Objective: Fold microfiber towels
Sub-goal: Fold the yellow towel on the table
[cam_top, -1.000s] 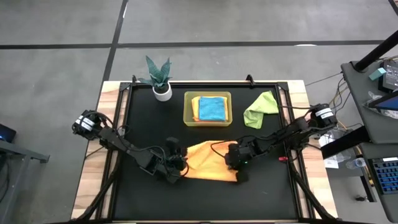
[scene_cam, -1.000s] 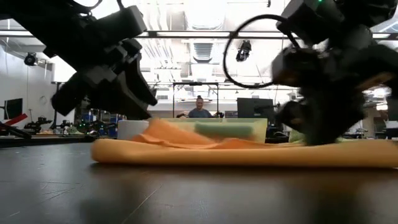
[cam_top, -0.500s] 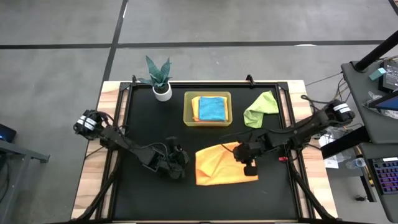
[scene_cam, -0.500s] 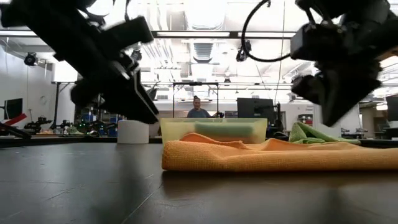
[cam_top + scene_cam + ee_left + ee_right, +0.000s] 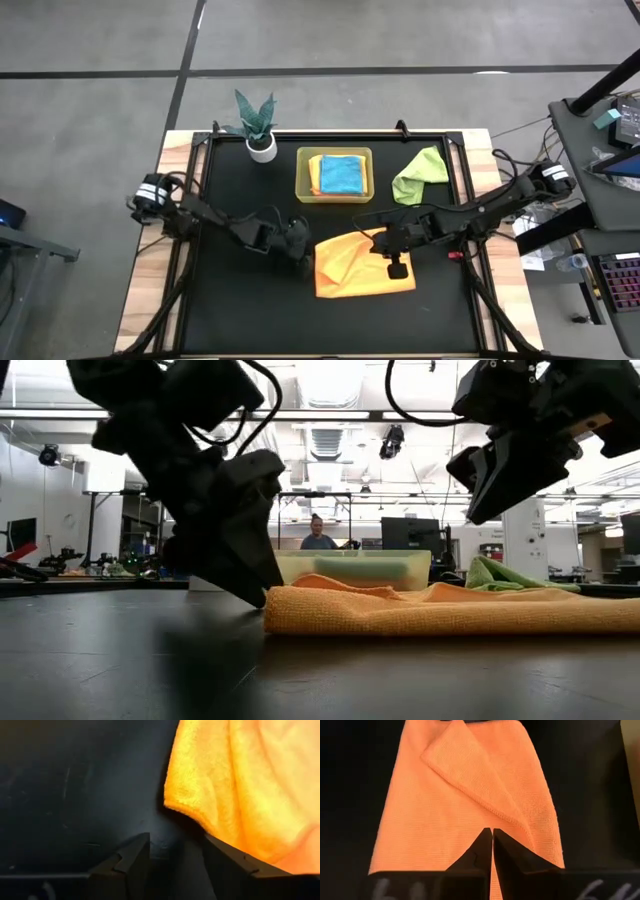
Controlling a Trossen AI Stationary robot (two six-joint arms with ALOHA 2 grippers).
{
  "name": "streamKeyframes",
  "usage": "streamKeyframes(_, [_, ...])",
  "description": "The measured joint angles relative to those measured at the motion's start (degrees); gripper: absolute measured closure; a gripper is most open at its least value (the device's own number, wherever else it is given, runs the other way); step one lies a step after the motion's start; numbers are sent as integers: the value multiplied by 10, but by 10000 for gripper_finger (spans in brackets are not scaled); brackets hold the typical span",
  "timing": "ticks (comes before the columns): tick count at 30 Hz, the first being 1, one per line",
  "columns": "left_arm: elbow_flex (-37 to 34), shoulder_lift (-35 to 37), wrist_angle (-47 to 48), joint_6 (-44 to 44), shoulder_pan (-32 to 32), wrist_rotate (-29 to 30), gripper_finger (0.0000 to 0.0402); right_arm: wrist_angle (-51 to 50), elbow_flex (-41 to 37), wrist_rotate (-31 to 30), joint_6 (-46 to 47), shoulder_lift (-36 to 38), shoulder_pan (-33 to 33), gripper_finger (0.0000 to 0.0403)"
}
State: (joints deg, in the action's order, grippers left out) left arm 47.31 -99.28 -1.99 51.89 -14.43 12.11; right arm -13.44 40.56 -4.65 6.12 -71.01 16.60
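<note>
Orange towel [image 5: 362,265] folded | left tool [image 5: 303,262] parted at its edge | right tool [image 5: 396,268] closed above | bin [image 5: 334,196] behind

Robotics lab or workshop hall: wood-edged table [image 5: 180,300] with black mat stands on a bare grey concrete floor [image 5: 330,40] marked with dark lines. Beyond the left gripper [image 5: 262,592], the low view shows a high ceiling with light strips [image 5: 330,375] and ducts, dark monitors [image 5: 408,532] and equipment racks, and a person [image 5: 320,538] seated at a bench far back. Out past the right gripper [image 5: 397,268], a side desk [image 5: 600,150] carries cables and a keyboard [image 5: 622,285].
</note>
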Motion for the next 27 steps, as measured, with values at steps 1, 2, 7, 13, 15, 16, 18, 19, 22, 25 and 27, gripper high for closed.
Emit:
streamKeyframes(1, [0, 3, -5, 8, 4, -13, 243, 2, 0, 0, -2, -2, 0, 394])
streamKeyframes(2, [0, 6, -10, 17, 9, -20, 247, 5, 0, -1, -3, -4, 0, 394])
streamKeyframes(7, [-1, 1, -61, 33, 30, -48, 262, 29, -2, -41, -9, -24, 0, 394])
streamKeyframes(13, [0, -33, -178, 0, 43, -50, 270, 75, -6, -48, -28, -60, 0, 394])
streamKeyframes(15, [0, -48, -211, -4, 45, -50, 270, 91, -6, -48, -31, -72, 0, 394])
streamKeyframes(16, [-1, -57, -223, -14, 46, -50, 270, 93, -6, -48, -31, -80, 0, 394])
streamKeyframes(18, [1, -69, -245, -45, 46, -50, 270, 101, -6, -48, -31, -93, -1, 394])
streamKeyframes(19, [5, -77, -249, -61, 44, -50, 270, 100, -6, -48, -30, -100, -1, 394])
streamKeyframes(22, [14, -92, -249, -97, 38, -49, 270, 111, -6, -57, -27, -113, -1, 394])
streamKeyframes(25, [23, -104, -246, -131, 33, -54, 272, 116, -7, -59, -25, -117, -1, 394])
streamKeyframes(27, [28, -106, -251, -152, 30, -59, 282, 125, -6, -59, -24, -116, -1, 394])
